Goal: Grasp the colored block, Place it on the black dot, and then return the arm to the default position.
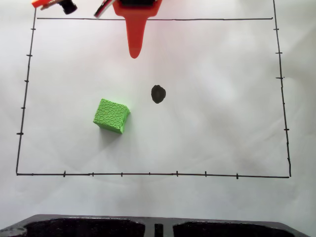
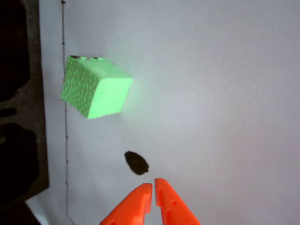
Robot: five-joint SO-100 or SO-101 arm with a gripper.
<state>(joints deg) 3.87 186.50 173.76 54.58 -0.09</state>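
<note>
You had 1 colored block on the white paper, at about 7 o'clock from the gripper in the fixed view and well apart from it. Its faces sat turned against the drawn border, so no side squared up to the approach. The 1 black dot lay at 2 o'clock from the block, nearer the arm. In the wrist view the jaws were all but closed and empty.

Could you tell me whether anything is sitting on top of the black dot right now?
No. The black dot lies bare on the white paper; the green cube stands apart from it, and the closed gripper holds nothing.
</note>
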